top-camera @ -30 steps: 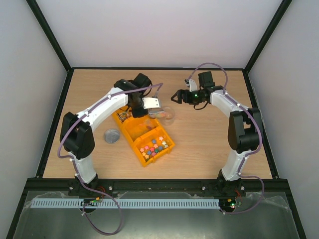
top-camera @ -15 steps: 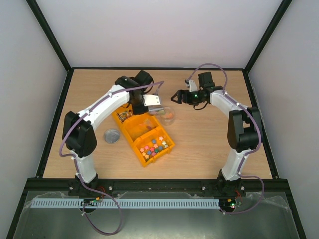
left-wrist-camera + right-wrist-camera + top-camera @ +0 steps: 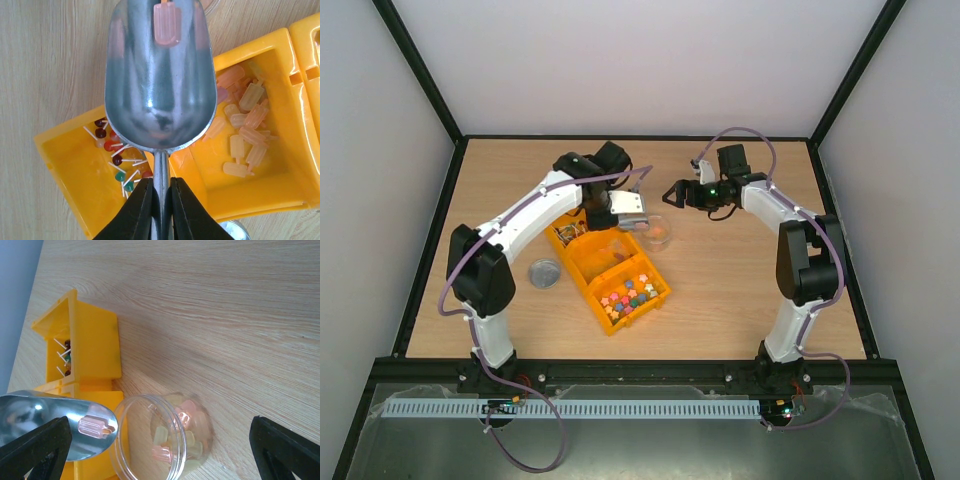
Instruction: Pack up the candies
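Note:
My left gripper (image 3: 161,184) is shut on the thin handle of a metal scoop (image 3: 160,85). The scoop hangs over the yellow tray (image 3: 250,197), its tip at the mouth of a clear jar (image 3: 165,440). One pink popsicle-shaped candy (image 3: 166,24) lies near the scoop's tip. The jar (image 3: 658,232) stands on the table beside the tray and holds several pale pink and yellow candies (image 3: 190,435). More of these candies (image 3: 245,130) lie in the tray's middle compartment. My right gripper (image 3: 673,194) hovers open just behind the jar, touching nothing.
Small lollipops (image 3: 115,160) fill the tray's far compartment, and colourful star-shaped sweets (image 3: 630,293) the near one. A round jar lid (image 3: 544,273) lies on the table left of the tray. Black frame rails border the wooden table.
My left arm has shifted slightly to the right, bringing the scoop's tip closer to the jar's mouth. The right arm has not moved.

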Controlling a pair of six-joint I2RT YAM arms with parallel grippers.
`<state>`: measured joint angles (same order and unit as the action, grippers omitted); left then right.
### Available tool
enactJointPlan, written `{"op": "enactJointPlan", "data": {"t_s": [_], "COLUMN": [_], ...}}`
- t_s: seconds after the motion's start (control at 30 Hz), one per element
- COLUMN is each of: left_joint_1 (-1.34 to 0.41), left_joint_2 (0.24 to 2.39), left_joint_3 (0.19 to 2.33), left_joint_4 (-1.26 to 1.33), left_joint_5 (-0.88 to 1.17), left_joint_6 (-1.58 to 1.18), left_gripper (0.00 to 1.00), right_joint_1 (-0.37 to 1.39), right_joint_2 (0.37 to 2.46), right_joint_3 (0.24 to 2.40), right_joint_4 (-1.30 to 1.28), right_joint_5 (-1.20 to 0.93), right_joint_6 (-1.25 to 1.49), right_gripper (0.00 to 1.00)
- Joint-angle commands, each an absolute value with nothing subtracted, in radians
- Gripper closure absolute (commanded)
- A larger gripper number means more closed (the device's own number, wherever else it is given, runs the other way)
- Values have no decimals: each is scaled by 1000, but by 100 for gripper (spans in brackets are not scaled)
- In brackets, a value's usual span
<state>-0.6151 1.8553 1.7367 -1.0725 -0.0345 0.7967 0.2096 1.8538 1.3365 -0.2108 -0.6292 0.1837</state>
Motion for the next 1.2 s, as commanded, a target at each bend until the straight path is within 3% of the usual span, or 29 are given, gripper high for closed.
{"op": "enactJointPlan", "data": {"t_s": [0.0, 0.63, 1.0, 1.17], "left_joint_1": [-630, -637, -522, -499], "left_joint_2": [1870, 1869, 1702, 1566], "left_joint_3": [1772, 1855, 1723, 1589], "left_joint_4": [-1106, -1185, -1051, -1054], "left_joint_5": [-70, -80, 154, 146], "left_joint_6": [807, 801, 677, 588], "left_gripper": [98, 98, 98, 98], "right_joint_1": [206, 192, 192, 192], "right_joint_2": [1876, 1844, 1762, 1716], "right_joint_3": [1336, 1289, 1228, 1213], "right_joint_4": [-227, -239, -258, -355], "right_joint_5": [-663, -767, -762, -780], "right_joint_6": [177, 91, 51, 7], "right_gripper": [1, 1, 1, 1]}}
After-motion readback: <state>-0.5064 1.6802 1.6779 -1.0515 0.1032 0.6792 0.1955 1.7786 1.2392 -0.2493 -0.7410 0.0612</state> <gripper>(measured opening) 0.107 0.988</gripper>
